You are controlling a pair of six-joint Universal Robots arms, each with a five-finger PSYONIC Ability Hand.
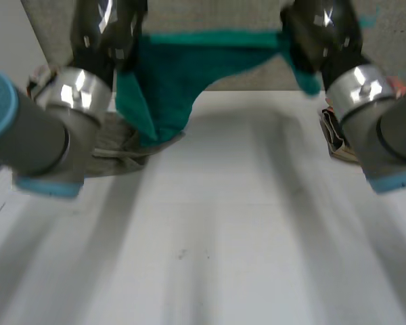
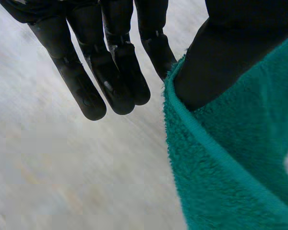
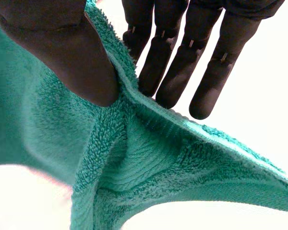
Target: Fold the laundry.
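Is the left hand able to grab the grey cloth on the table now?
Probably not yet: the left hand is pinching an edge of the raised green towel, so it is busy. The grey cloth lies on the table just below.

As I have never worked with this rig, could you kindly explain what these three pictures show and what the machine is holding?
This is a two-armed robot at a white table. One picture looks down from a camera between and behind the arms; the other two come from cameras on the wrists, each looking along its hand's palm. Each arm ends in a black hand. The left hand and the right hand each pinch the hemmed edge of a green towel between thumb and fingers, holding it stretched above the table's far side, its cloth hanging lowest near the left hand. A crumpled grey cloth lies on the table beneath the left arm.
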